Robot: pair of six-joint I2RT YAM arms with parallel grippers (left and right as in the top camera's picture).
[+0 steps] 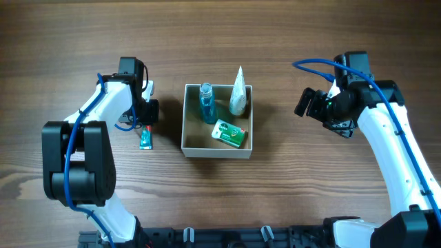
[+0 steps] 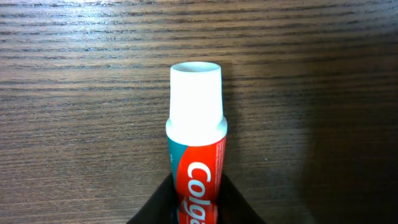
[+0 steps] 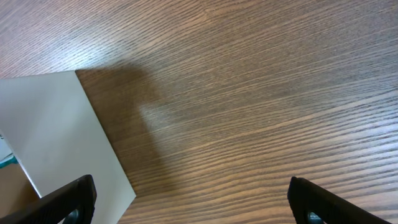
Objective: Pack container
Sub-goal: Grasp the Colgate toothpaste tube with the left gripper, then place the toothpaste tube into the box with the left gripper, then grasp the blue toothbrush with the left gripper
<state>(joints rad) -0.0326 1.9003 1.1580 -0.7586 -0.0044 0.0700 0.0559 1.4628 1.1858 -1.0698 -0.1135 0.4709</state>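
The container (image 1: 188, 141) is a square white-walled box with a tan inside at the table's middle. It holds a blue bottle (image 1: 207, 103), a white tube (image 1: 238, 93) and a green packet (image 1: 229, 133). A red Colgate toothpaste tube (image 1: 145, 138) with a white cap lies on the table left of the container. My left gripper (image 1: 145, 118) is shut on the toothpaste tube (image 2: 198, 168), its fingers (image 2: 198, 208) on both sides of it. My right gripper (image 1: 310, 103) is open and empty, right of the container; the container's outer wall (image 3: 56, 137) shows by its left finger.
The dark wooden table (image 1: 275, 193) surrounds the container. The right arm's blue cable (image 1: 317, 65) arcs above its wrist.
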